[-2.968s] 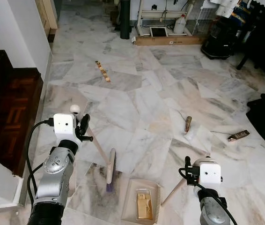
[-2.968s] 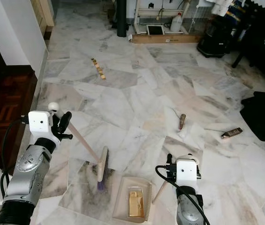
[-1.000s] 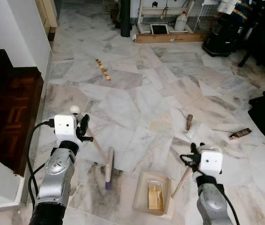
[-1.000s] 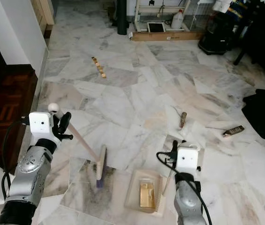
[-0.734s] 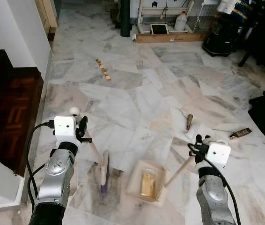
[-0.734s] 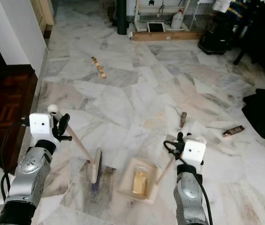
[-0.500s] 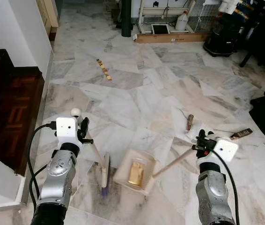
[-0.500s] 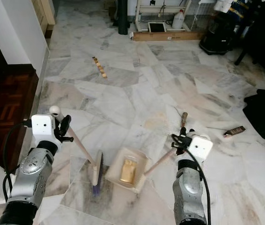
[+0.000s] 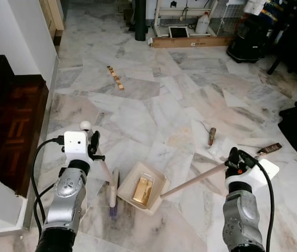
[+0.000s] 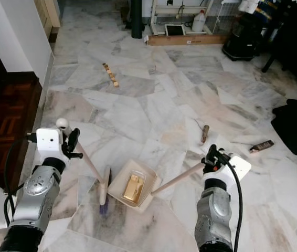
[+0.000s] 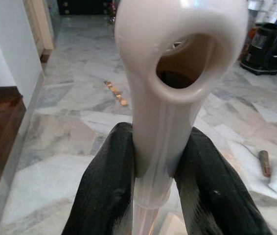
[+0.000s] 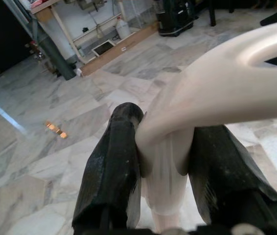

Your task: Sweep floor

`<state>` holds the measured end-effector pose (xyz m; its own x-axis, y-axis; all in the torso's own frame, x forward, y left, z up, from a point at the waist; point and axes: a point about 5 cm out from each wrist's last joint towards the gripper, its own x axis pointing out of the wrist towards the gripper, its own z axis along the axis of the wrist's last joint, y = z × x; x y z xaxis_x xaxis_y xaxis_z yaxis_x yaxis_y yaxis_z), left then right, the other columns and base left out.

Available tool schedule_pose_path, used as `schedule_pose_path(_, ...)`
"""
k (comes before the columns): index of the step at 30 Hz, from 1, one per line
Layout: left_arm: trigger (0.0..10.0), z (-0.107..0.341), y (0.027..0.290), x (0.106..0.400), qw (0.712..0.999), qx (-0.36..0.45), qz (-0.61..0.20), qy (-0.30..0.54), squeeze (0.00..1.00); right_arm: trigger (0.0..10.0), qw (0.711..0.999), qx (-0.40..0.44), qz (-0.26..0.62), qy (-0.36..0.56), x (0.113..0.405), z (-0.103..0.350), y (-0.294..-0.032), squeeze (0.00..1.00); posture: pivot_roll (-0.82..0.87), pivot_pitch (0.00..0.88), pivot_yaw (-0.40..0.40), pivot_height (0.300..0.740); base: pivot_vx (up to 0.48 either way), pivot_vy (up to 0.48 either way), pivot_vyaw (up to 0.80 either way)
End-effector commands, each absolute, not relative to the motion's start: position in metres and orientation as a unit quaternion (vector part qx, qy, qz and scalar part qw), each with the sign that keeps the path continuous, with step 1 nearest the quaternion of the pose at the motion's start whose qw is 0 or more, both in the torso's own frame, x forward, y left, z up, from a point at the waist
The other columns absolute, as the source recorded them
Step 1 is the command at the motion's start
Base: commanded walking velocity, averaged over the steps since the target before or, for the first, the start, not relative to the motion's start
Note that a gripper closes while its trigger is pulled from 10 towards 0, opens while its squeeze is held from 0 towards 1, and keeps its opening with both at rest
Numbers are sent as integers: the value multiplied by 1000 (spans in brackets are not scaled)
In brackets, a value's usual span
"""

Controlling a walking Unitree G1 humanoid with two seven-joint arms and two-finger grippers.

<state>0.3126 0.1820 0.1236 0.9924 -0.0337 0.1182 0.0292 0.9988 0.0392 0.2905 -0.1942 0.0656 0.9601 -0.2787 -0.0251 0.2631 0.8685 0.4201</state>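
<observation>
the broom (image 9: 113, 189) stands with its head on the marble floor (image 9: 138, 113), touching the near-left rim of the dustpan (image 9: 161, 185), which holds a yellowish block (image 9: 142, 190). the left gripper (image 11: 150, 169) is clamped on the broom handle top, and the right gripper (image 12: 164, 161) is clamped on the dustpan's long handle. i judge the step is bringing pan and broom together to collect. more litter lies well apart: a brown stick (image 9: 211, 137), a dark wrapper (image 9: 269, 149) and small blocks (image 9: 115, 79) toward the far side. next move probably needs walking there
</observation>
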Motion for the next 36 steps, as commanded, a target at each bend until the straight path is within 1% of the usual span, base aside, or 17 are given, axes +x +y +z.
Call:
schedule_pose_path(1, 10000, 128, 181, 311, 997, 19, -16, -75, 0, 10000, 964, 233, -118, -58, 298, 84, -189, 0, 139, 130, -63, 740, 0, 0, 0)
schedule_pose_path(6, 10000, 126, 183, 310, 997, 12, 2, -82, 0, 10000, 967, 224, -107, -59, 298, 84, -186, 0, 145, 127, -58, 740, 0, 0, 0)
schedule_pose_path(12, 10000, 126, 175, 309, 996, 13, -3, -84, 0, 10000, 969, 218, -101, -61, 299, 85, -186, 0, 145, 128, -61, 740, 0, 0, 0)
schedule_pose_path(24, 10000, 126, 174, 308, 996, 12, -4, -86, 0, 10000, 969, 215, -100, -64, 300, 86, -187, 0, 145, 130, -62, 740, 0, 0, 0)
schedule_pose_path(27, 10000, 126, 174, 308, 996, 11, -5, -88, 0, 10000, 972, 202, -104, -65, 299, 87, -188, 0, 146, 129, -62, 740, 0, 0, 0)
schedule_pose_path(32, 10000, 126, 174, 308, 996, 11, -5, -88, 0, 10000, 972, 200, -104, -66, 300, 87, -188, 0, 145, 126, -61, 740, 0, 0, 565)
schedule_pose_path(36, 10000, 127, 174, 309, 996, 10, -7, -90, 0, 10000, 971, 202, -106, -65, 300, 86, -189, 0, 145, 122, -60, 740, 0, 0, 0)
